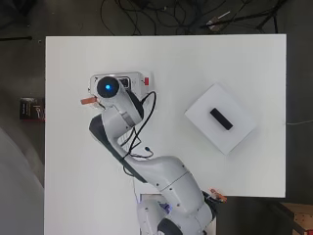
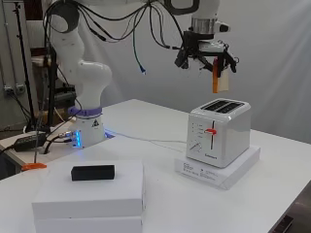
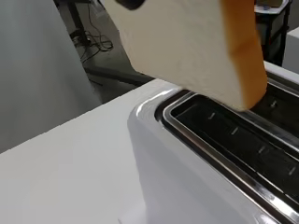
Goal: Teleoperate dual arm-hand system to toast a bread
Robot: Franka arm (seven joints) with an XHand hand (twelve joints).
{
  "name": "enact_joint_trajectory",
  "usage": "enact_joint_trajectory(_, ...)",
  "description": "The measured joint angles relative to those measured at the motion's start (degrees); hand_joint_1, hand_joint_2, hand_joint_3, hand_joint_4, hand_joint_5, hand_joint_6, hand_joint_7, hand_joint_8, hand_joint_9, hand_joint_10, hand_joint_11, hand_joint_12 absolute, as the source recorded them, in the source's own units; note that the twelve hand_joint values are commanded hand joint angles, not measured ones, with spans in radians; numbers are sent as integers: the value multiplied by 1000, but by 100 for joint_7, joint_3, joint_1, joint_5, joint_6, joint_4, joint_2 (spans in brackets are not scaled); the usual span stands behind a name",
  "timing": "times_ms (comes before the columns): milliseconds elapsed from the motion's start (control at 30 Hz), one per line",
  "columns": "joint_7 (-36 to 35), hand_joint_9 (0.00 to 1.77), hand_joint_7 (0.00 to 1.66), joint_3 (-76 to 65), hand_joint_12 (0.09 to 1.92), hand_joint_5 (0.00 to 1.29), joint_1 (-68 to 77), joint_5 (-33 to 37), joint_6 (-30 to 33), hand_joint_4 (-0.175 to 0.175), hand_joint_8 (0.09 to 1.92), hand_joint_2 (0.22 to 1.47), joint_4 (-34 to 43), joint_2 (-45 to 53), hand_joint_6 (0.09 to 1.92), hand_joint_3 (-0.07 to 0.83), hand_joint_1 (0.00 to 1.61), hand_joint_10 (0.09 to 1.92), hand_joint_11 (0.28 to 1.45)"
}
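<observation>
- The black and white hand (image 2: pixel 206 54) is hanging above the toaster with its fingers curled down, pinching the top of a pale, brown-crusted slice of bread (image 2: pixel 219 80) so the slice is dangling on edge, which suits a drop into a narrow slot.
- The slice is hovering clear of the white two-slot toaster with its red lever (image 2: pixel 218 137); in the wrist view its lower corner (image 3: pixel 243 88) is sitting over the dark slot opening (image 3: pixel 233 135) but is tilted rather than squared to it, so it probably needs straightening before being lowered.
- The toaster is standing on a flat white slab (image 2: pixel 228 174) on the white bench (image 2: pixel 155 131), its lever sitting high in its track, so toasting has likely not begun.
- Nothing is standing between the slice and the slots; the chrome slot rim (image 3: pixel 196 140) looks like the only thing it could catch on.
- Well apart, a small black rectangular block (image 2: pixel 93 172) is lying on stacked white boxes (image 2: pixel 87 201), out of the way.
- Dark cables (image 1: pixel 139 132) are trailing along the white arm (image 1: pixel 161 176) and above the bench, clear of the toaster.
</observation>
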Motion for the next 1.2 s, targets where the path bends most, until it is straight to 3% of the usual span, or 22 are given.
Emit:
enact_joint_trajectory(267, 107, 1391, 1056, -991, 158, 679, 940, -535, -100, -175, 987, 1180, 723, -190, 1298, 2, 1230, 87, 760)
enact_joint_trajectory(400, 168, 1393, 1042, -1752, 130, 664, 1659, -739, -173, -175, 1022, 1188, 1408, -410, 1292, 0, 1227, 87, 781)
enact_joint_trajectory(500, 178, 1414, 1052, -1951, 133, 668, 1779, -815, -97, -175, 1008, 1185, 1423, -497, 1282, -1, 1230, 87, 803)
enact_joint_trajectory(567, 145, 1420, 1186, -2065, 130, 726, 1791, -937, -55, 27, 512, 1219, 1320, -556, 1305, 0, 1036, 87, 810)
enact_joint_trajectory(600, 124, 1427, 1258, -2116, 131, 746, 1821, -985, -39, 89, 310, 1225, 1275, -573, 1303, -1, 983, 87, 816)
enact_joint_trajectory(667, 66, 1436, 1335, -2123, 135, 766, 1821, -1001, 19, 143, 113, 1228, 1147, -609, 1297, 0, 940, 87, 822)
enact_joint_trajectory(767, 4, 1427, 1358, -1894, 134, 772, 1627, -1129, 51, 163, 87, 1228, 1088, -614, 1294, 0, 926, 87, 816)
enact_joint_trajectory(800, -9, 1420, 1356, -1825, 131, 766, 1570, -1121, 52, 164, 87, 1231, 1103, -614, 1303, 1, 922, 87, 813)
enact_joint_trajectory(833, -4, 1408, 1260, -1773, 120, 738, 1509, -1083, 59, 41, 348, 1210, 1098, -617, 1281, 0, 1034, 87, 808)
enact_joint_trajectory(867, 20, 1398, 1156, -1708, 114, 692, 1430, -1054, 64, -56, 658, 1204, 1059, -620, 1292, 3, 1119, 87, 811)
enact_joint_trajectory(900, 55, 1399, 1083, -1618, 116, 657, 1345, -1063, 71, -115, 869, 1206, 996, -623, 1303, 2, 1167, 87, 822)
enact_joint_trajectory(967, 131, 1417, 1168, -1417, 160, 685, 1155, -1138, 108, 26, 502, 1246, 856, -634, 1363, 1, 1007, 87, 844)
enact_joint_trajectory(1033, 222, 1409, 1268, -1306, 192, 701, 997, -1146, 140, 107, 174, 1261, 730, -646, 1383, 0, 927, 87, 819)
enact_joint_trajectory(1067, 228, 1402, 1290, -1310, 198, 708, 988, -1143, 123, 126, 99, 1262, 709, -650, 1381, -1, 913, 87, 807)
enact_joint_trajectory(1200, 110, 1405, 1321, -1385, 244, 711, 1243, -1125, 121, 164, 87, 1262, 804, -700, 1383, 0, 887, 87, 794)
